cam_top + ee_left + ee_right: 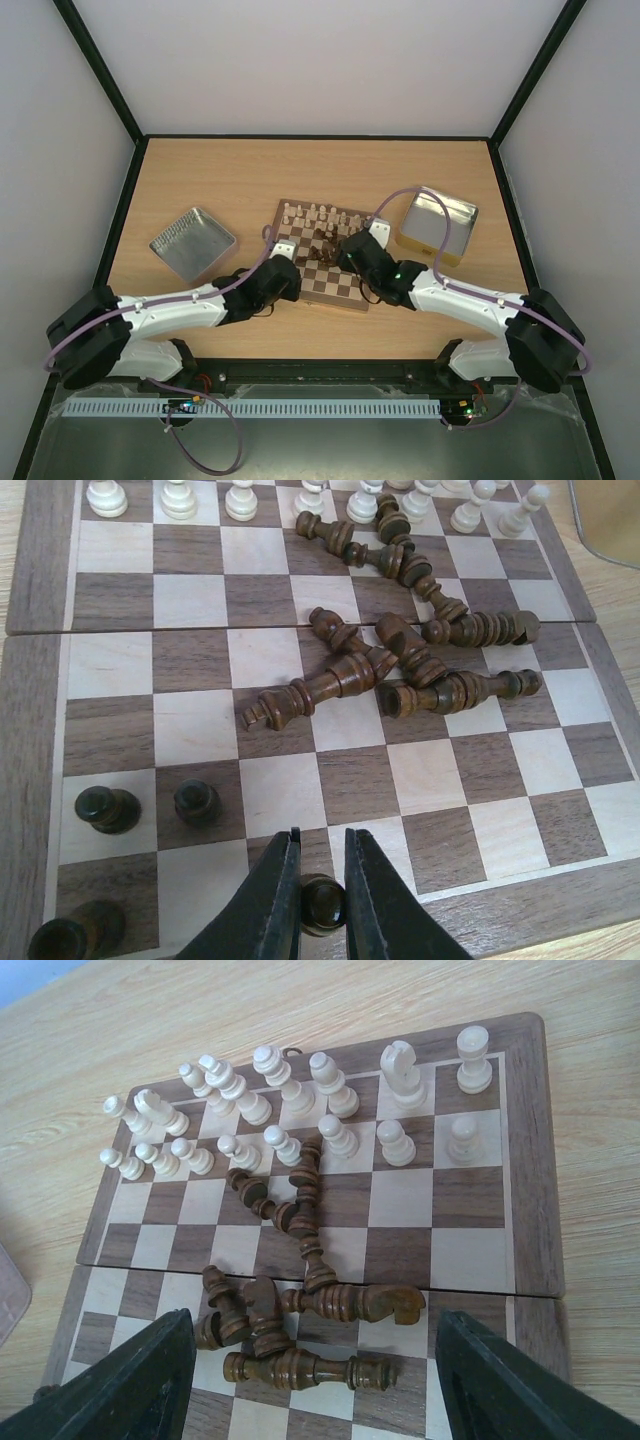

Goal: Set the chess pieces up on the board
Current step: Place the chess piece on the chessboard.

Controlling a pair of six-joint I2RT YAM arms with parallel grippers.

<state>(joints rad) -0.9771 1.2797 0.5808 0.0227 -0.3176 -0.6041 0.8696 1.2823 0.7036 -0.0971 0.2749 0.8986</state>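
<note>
Jaws on my left gripper [321, 865] are clamped on a dark pawn [322, 905], upright, over the nearest rank of the board [30, 570], by its near border. Can't tell if its base touches the square.

Right gripper [312, 1360] jaws are spread wide with nothing between them. It hangs over the board's middle.

Obstacles:
- Fallen dark pieces [400, 670] lie heaped on the centre squares, overlapping and touching. Roughly a dozen; the overlap makes that count unsure. The heap's far end runs up against the cream front row.
- Three other standing dark pieces [105, 808] are on my left: two side by side one rank ahead of the held pawn, one at the near-left corner.

Cream pieces [335, 1130]: I count sixteen, two rows of eight on the far two ranks, apparently upright.

Room: bare squares show between the heap and the near ranks, and across the left half of the middle ranks.

Off-board: two tins on the table [200, 170], left tin [192, 243] well apart from the board, right tin [440, 225] near its far-right corner. Enclosure walls [60, 200] close three sides.
</note>
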